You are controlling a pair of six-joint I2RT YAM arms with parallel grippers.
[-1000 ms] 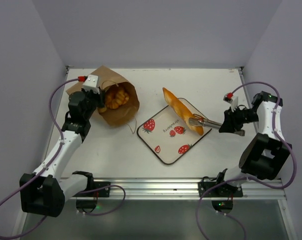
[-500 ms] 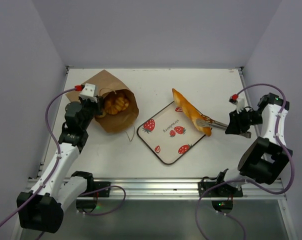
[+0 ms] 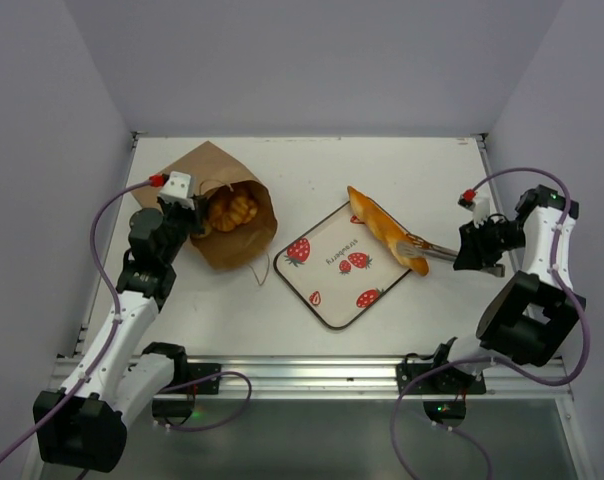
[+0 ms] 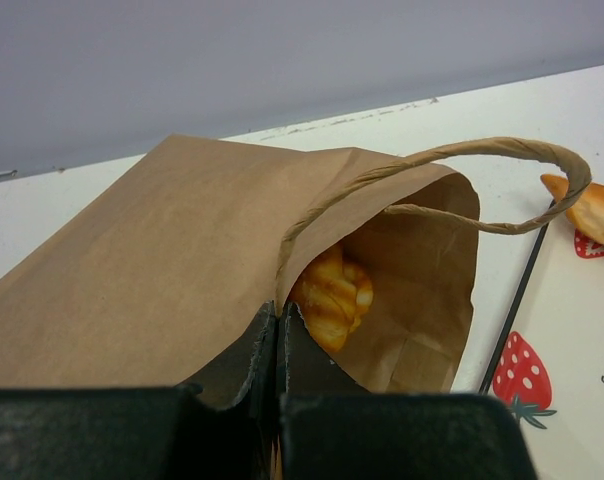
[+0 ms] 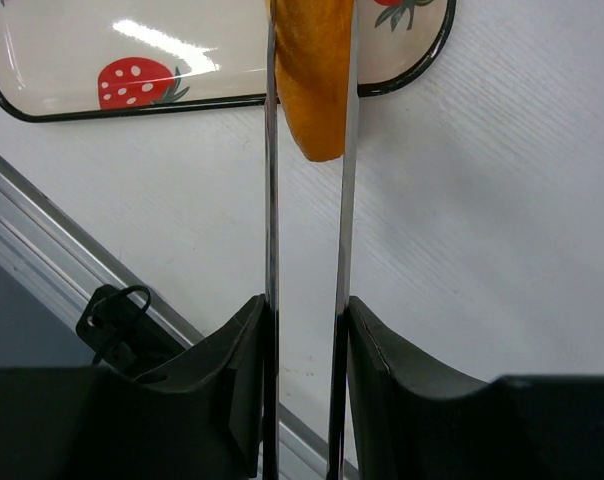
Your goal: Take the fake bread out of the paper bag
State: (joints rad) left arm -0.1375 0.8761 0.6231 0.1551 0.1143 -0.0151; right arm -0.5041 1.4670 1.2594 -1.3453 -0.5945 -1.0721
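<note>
1. Top external view: the paper bag [image 3: 197,165] lies sideways, mouth toward the tray [image 3: 327,290]; our left gripper [image 4: 279,335] pinches its rim.
2. The baguette [image 3: 384,228] is over the tray corner, pinched by tongs [image 5: 272,200] which our right gripper [image 5: 307,320] squeezes.
3. The braided loaf [image 4: 332,295] sits inside the bag; we judge it light, stiff and slippery, best held across its middle.

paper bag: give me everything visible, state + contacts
The paper bag is brown kraft, creased, lying on its side on the left half of the table, mouth open toward the tray. It has two thin twisted-paper handles: one loop arcs over the mouth, the other trails on the table. A braided loaf sits inside near the mouth. The left pincer is shut on the mouth's rim.
</note>
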